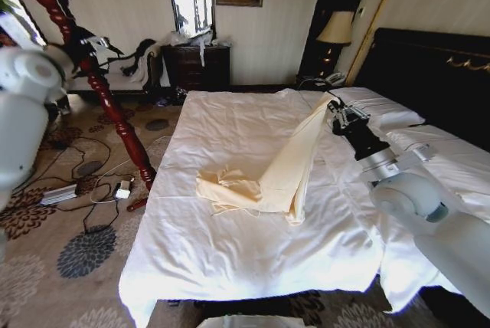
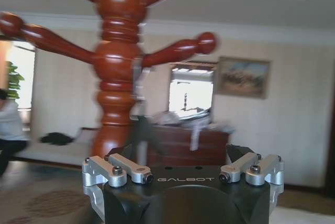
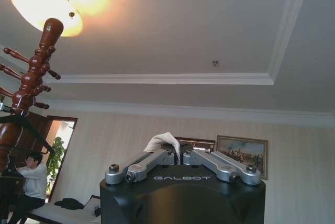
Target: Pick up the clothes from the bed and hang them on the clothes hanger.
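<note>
From the head view my right gripper [image 1: 337, 111] sits over the bed [image 1: 230, 244], near the pillows [image 1: 383, 109] on the headboard side; it pinches one end of the cream clothes [image 1: 287, 167] and that end is raised off the duvet; the rest of the garment slopes down from the fingers and lies bunched in a folded heap near the middle of the bed, touching the white bedding. In the right wrist view the fingers [image 3: 157, 158] are drawn in together with a small tuft of pale fabric [image 3: 163, 141] poking up between them; the tips themselves are hidden behind the gripper body, so I can't see how much cloth is caught.

My left arm [image 1: 23, 106] is at the left edge of the head view, cut off by the frame, close beside the red-brown wooden coat stand [image 1: 107, 98] standing on the patterned carpet [image 1: 84, 251] next to the bed. In the left wrist view the left gripper [image 2: 183, 174] faces the stand's turned post [image 2: 112, 77]; the linkage arms sit wide apart and nothing lies between them; the fingertips are out of sight below the housing. A dark slim shape hangs by the post there, too blurred for me to say what it is.
</note>
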{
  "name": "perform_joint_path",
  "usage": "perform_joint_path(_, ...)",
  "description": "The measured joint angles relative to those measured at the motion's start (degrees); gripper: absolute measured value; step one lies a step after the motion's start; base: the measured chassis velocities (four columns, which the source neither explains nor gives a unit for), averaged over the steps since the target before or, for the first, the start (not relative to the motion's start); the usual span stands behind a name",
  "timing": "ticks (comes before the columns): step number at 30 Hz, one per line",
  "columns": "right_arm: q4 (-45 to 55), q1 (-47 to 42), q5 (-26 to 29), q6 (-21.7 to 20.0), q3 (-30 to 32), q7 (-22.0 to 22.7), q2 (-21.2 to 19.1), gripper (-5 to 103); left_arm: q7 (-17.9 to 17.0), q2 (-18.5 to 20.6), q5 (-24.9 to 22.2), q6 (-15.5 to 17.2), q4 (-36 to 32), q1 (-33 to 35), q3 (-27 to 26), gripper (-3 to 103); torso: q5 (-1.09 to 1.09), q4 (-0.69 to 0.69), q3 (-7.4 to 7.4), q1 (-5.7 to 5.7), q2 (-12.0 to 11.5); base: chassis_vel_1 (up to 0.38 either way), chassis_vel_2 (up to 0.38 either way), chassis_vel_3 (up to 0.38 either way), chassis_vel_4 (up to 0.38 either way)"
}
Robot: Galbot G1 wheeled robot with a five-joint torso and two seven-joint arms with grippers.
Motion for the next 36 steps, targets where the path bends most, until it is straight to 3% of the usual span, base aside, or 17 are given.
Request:
perform_joint_path(3, 0.0, -1.5, -0.7, 0.4, 0.6, 0.0, 0.1, 1, -0.3, 0.3, 1.8, 3.3, 3.9, -3.5, 1.5, 100, 0.05, -0.06, 0.0, -0.01, 0.0, 0.0, 0.0, 0.0, 0.0)
perform_joint_path(8, 0.0, -1.6, -0.9, 0.5, 0.6, 0.0, 0.1, 1, 0.5, 0.0, 2.4, 4.1, 8.8, -6.0, 3.6, 100, 0.03, -0.04, 0.0, -0.01, 0.0, 0.0, 0.0, 0.0, 0.0)
perform_joint_path(18, 0.1, -1.8, -0.9, 0.6, 0.6, 0.0, 0.1, 1, -1.1, 0.0, -1.3, 10.2, 8.7, -5.8, 4.7, 101, 0.03, -0.06, 0.0, 0.0, 0.0, 0.0, 0.0, 0.0, 0.0)
perform_joint_path(22, 0.2, -2.2, -1.1, 0.7, 0.9, 0.0, 0.2, 1, -1.5, 0.2, -2.0, 11.2, 7.8, -5.8, 4.7, 92, 0.05, -0.06, -0.01, -0.01, 0.0, 0.0, 0.0, 0.0, 0.0)
perform_joint_path(30, 0.6, -2.8, -1.4, 1.1, 1.2, 0.1, 0.0, 1, -4.7, 0.9, -6.7, 12.1, 6.5, -5.9, 5.2, 55, 0.05, -0.06, -0.01, -0.01, 0.0, 0.0, 0.0, 0.0, 0.0)
perform_joint_path(32, 0.6, -2.9, -1.4, 1.1, 1.3, 0.1, 0.0, 1, -4.8, 0.9, -6.9, 12.1, 6.5, -5.9, 5.4, 55, 0.05, -0.07, -0.01, -0.01, 0.0, 0.0, 0.0, 0.0, 0.0)
perform_joint_path(35, 0.7, -3.4, -1.6, 1.3, 1.6, 0.1, -0.2, 1, -4.9, 1.1, -7.1, 12.1, 6.8, -6.1, 6.0, 39, 0.04, -0.06, -0.01, -0.01, 0.0, 0.0, 0.0, 0.0, 0.0)
perform_joint_path(36, 0.7, -3.5, -1.6, 1.3, 1.7, 0.1, -0.2, 1, -4.9, 1.1, -7.1, 12.1, 6.9, -6.1, 6.0, 39, 0.04, -0.05, -0.01, -0.01, 0.0, 0.0, 0.0, 0.0, 0.0)
